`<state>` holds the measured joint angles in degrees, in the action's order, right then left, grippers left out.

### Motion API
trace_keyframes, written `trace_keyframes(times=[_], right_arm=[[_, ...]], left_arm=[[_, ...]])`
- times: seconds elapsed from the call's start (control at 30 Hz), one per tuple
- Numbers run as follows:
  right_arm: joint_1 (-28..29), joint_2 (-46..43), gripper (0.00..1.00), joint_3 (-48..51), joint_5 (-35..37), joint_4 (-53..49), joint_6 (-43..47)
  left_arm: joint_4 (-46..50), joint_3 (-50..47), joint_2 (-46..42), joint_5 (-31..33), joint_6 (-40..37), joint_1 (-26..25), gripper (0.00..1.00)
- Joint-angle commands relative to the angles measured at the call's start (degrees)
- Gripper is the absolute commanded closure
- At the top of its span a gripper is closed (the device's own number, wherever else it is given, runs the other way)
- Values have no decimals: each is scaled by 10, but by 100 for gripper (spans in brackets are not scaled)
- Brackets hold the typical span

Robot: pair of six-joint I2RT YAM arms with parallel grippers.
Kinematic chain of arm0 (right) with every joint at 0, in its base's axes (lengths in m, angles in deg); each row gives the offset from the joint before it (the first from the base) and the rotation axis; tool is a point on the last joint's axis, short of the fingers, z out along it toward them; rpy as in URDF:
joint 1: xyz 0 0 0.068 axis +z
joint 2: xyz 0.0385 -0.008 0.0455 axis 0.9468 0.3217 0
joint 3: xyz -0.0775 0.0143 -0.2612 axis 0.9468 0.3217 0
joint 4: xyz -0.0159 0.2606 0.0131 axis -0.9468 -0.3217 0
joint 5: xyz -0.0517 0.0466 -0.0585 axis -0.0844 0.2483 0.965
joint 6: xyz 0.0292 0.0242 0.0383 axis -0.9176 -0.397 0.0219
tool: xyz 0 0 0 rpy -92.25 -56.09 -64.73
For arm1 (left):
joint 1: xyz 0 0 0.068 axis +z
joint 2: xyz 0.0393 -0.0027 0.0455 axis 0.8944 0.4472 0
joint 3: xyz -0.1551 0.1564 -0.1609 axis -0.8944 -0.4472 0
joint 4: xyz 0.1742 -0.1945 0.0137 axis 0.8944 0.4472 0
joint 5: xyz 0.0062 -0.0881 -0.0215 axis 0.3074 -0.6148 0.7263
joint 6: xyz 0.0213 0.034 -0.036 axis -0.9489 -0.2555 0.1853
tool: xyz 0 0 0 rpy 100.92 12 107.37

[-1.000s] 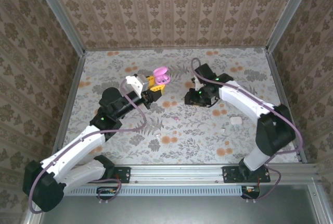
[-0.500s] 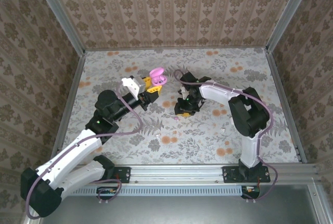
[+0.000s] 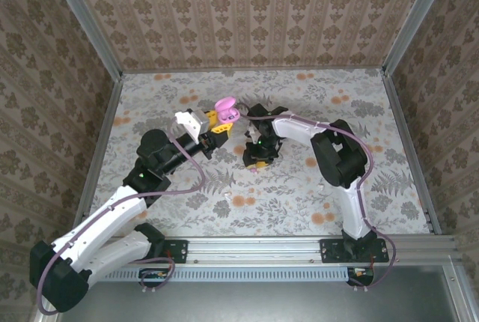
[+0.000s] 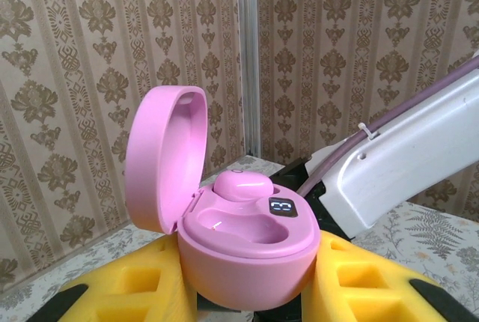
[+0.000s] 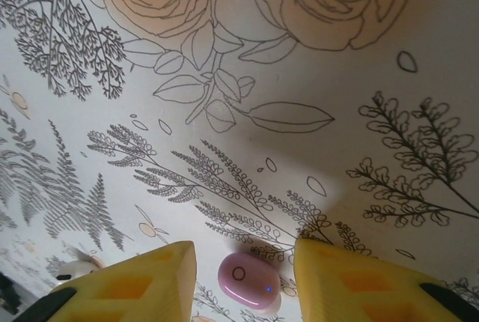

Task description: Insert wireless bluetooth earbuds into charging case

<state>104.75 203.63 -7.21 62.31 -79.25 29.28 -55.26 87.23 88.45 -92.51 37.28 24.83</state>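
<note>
Step in hand: picking up the loose earbud; judged about half done, one bud seated and one to go.
Charging case (image 4: 247,258): pink, not white; held off the desk in the left gripper (image 4: 247,292), whose yellow fingers (image 4: 123,288) are clamped on its lower body. Lid (image 4: 166,157) stands open, hinged up on the left.
Case contents: one pink earbud (image 4: 243,185) sits in the far socket; the near socket (image 4: 243,228) looks vacant.
Loose earbud (image 5: 249,281): pink oval lying on the desk (image 5: 299,75), in the gap of the right gripper (image 5: 241,251).
Right fingers (image 5: 150,277): part open, holding nothing, one either side of the bud and clear of it.
Key relation: the bud lies slightly back from the fingertips. Its long axis runs roughly across the gap, along the closing line, so the pads should meet its ends.
Height over the desk: cannot tell.
Nearer arm: right, directly over the bud; in the top view the right gripper (image 3: 258,159) is close beside the left gripper (image 3: 219,123) and the case (image 3: 227,107).
Room: desk edges and walls well apart; bare patterned surface around the bud.
Nearby item: a small white bit (image 5: 75,268) lies outside the left-hand finger, apart from the bud.
Risk, judged: a small rounded bud may squirt out of the closing pads.
</note>
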Motion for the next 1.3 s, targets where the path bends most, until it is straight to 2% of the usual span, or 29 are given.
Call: trace_keyframes(times=[0.0,0.33,0.67,1.27], right_arm=[[11,17,58,-25,36,-54,30],[36,27,59,-41,83,-88,53],[41,30,68,-42,139,-99,43],[-51,-151,71,202,135,66,-132]], left_arm=[[-11,-2,-2,7,-4,-3,66],[-14,-1,5,5,-2,-3,66],[-14,-1,4,7,-1,-3,67],[-27,7,36,-3,9,-4,67]])
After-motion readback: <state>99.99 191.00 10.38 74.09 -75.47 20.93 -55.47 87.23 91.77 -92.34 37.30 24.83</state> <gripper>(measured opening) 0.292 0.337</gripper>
